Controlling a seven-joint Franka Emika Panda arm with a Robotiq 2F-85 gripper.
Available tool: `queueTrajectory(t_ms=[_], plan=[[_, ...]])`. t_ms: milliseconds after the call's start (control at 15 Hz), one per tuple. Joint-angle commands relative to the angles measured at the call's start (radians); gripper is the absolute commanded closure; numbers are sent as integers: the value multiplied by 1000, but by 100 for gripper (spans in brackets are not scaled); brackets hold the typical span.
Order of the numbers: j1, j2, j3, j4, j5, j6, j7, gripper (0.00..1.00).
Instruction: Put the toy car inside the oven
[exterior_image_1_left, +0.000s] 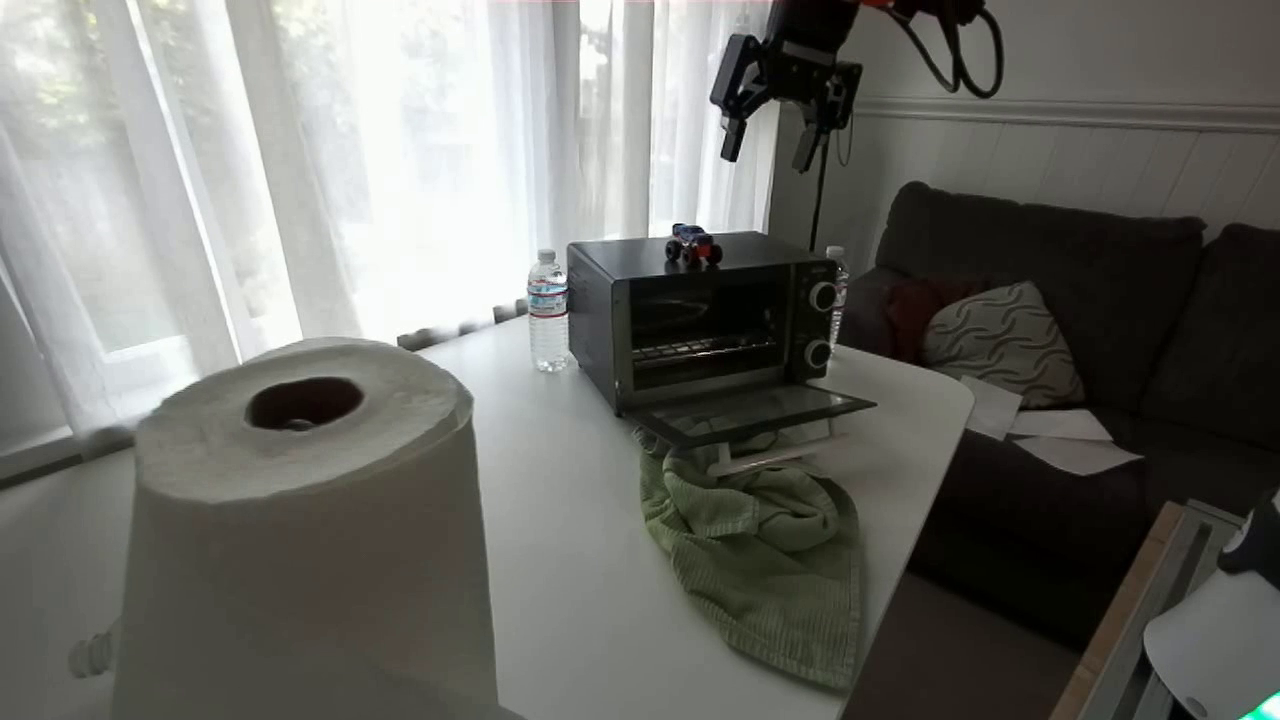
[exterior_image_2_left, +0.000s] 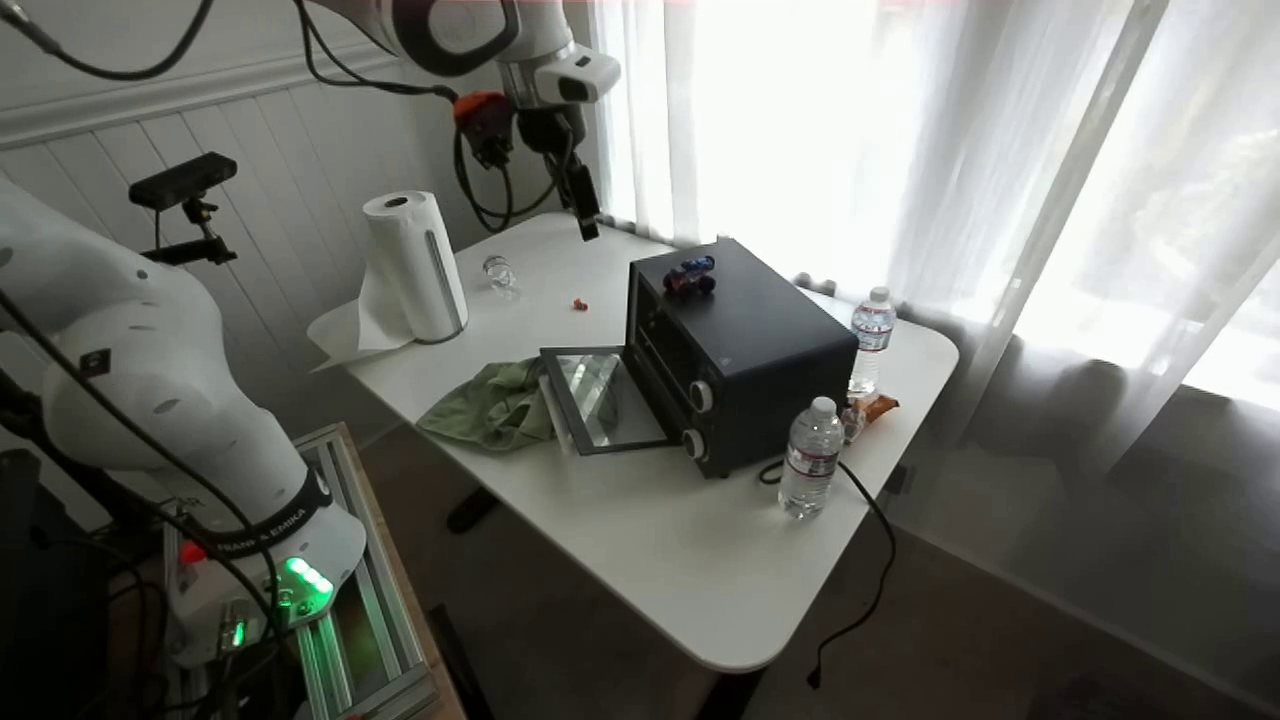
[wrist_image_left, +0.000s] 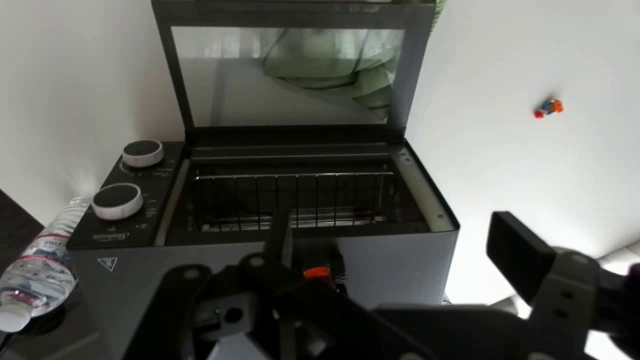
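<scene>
In an exterior view, a pale panelled wall (exterior_image_1_left: 1150, 60) is closing off the far right, with a dark sofa (exterior_image_1_left: 1060, 260) standing in front, and sheer curtains (exterior_image_1_left: 420, 170) are letting daylight in along the left. The white tabletop (exterior_image_1_left: 580, 520) is looking smooth and level, so things are standing steadily on it. Toward its far end the oven (exterior_image_1_left: 600, 325) is standing with its glass door (exterior_image_1_left: 755, 414) dropped open, probably so that the mouth is staying free for loading. A green cloth (exterior_image_1_left: 760, 560) is lying bunched in front, partly under the door, likely playing no part in the job. A paper towel roll (exterior_image_1_left: 300, 580) is standing at the near left, seemingly out of the way. The gripper (exterior_image_1_left: 768, 155) is hanging higher than the oven and pointing downward, spread wide and holding nothing, presumably because the pick is pending. Two water bottles (exterior_image_2_left: 811, 458) are standing near the oven, perhaps just left there. The toy car (exterior_image_1_left: 692, 245) is resting on its wheels on the oven's roof, near the front edge, not yet inside; that raised spot is probably offering a clear reach from above
</scene>
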Motion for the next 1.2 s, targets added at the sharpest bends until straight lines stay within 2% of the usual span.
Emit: queueTrajectory(t_ms=[0, 533, 1133], plan=[[-6, 125, -31, 77, -73, 50, -81, 0], [4, 314, -43, 198, -170, 116, -56, 0], [12, 432, -66, 265, -159, 176, -53, 0]])
